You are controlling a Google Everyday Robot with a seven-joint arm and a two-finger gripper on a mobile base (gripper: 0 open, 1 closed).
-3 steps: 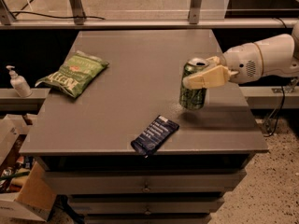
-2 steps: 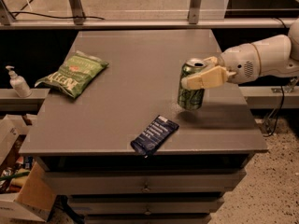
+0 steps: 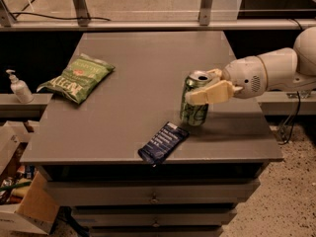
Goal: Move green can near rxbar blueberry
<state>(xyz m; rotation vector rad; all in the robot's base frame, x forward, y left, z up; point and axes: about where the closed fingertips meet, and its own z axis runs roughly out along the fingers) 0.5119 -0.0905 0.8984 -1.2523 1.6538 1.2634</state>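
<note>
You're seeing a small green metal can (image 3: 193,113) with pale swirls and silver top, a cream-and-white gripper (image 3: 201,87) clasped round it — a flat navy snack-bar wrapper (image 3: 163,142) lined with white text, a grey tabletop (image 3: 148,53).

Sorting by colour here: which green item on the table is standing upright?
The can, upright at the right, gripped by the end effector; the green chip bag lies flat at the left.
</note>
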